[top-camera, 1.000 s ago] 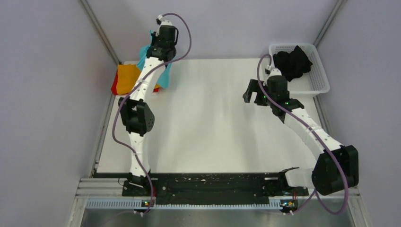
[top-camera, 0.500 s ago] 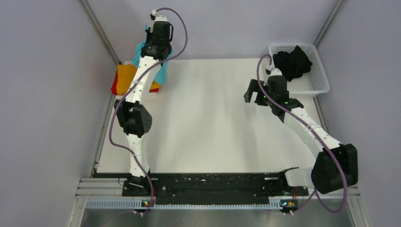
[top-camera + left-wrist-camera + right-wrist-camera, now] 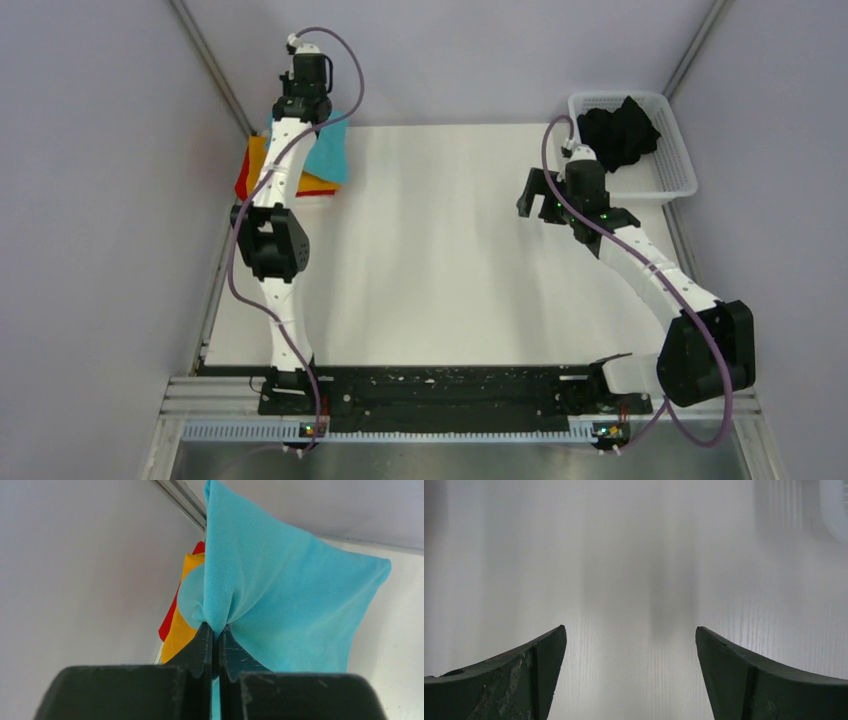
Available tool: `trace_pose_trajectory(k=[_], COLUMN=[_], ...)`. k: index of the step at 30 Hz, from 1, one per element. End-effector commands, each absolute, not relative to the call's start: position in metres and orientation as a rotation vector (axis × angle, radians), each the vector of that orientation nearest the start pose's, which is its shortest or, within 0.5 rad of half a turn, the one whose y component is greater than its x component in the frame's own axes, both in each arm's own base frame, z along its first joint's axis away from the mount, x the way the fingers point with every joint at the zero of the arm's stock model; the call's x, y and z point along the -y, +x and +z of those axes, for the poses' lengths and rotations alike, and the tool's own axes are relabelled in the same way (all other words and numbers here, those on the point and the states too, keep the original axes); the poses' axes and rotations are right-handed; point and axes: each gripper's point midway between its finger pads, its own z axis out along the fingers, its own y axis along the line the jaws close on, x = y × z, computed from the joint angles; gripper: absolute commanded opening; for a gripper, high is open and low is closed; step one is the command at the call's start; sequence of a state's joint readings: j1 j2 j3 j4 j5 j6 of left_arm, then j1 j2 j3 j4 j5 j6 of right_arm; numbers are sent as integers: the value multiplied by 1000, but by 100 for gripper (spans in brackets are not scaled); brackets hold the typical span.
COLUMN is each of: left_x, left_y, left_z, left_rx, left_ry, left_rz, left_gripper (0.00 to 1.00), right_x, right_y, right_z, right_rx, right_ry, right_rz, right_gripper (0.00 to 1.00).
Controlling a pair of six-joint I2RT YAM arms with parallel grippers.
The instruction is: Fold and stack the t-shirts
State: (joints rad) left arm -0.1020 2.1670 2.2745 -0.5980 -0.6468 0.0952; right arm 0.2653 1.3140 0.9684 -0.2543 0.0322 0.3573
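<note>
Pinch of left hand [image 3: 216,629] on turquoise t-shirt [image 3: 285,585] plain only in wrist view; right hand [image 3: 629,628] wide apart.

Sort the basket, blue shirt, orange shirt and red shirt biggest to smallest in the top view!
Basket, largest.
Turquoise shirt, partly hidden.
Orange shirt, mostly covered.
Red shirt, only a sliver showing.

A robotics lab test cell. Plain grey panel walls [image 3: 90,220] on metal frame rails [image 3: 213,70] enclose a white table [image 3: 450,290].
</note>
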Motion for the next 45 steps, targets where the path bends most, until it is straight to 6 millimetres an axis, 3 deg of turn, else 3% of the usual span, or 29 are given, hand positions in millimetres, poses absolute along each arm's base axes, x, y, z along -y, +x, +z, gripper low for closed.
trace_pose_trajectory(k=[1, 5, 12, 22, 29, 31, 35, 36, 40, 45], left_x=[-64, -88, -131, -159, -172, -176, -183, -182, -174, -138], left_y=[598, 604, 598, 599, 601, 600, 595, 594, 590, 585], left_z=[253, 235, 224, 202, 199, 199, 202, 205, 224, 240], left_rx=[-2027, -2051, -2073, -2101, -2091, -2082, -2063, -2060, -2024, -2027], left_ry=[-206, -201, -258, -230, -249, -266, -331, -345, -413, -450], left_rz=[620, 655, 688, 768, 799, 817, 859, 851, 757, 481], left_gripper=[0, 0, 0, 0, 0, 13, 69, 95, 99, 99], right_x=[-102, -100, -98, -95, -94, -94, -95, -95, -96, -95], right_y=[380, 379, 378, 380, 381, 382, 384, 384, 385, 384], right_z=[175, 174, 172, 169, 167, 168, 167, 168, 172, 177], right_rx=[-2157, -2164, -2175, -2201, -2209, -2208, -2212, -2210, -2201, -2181], right_ry=[124, 129, 137, 147, 162, 163, 163, 165, 165, 172], right_rz=[275, 264, 248, 226, 215, 214, 215, 216, 224, 229], right_gripper=[99, 99, 99, 99, 99, 99, 99, 99, 99, 99])
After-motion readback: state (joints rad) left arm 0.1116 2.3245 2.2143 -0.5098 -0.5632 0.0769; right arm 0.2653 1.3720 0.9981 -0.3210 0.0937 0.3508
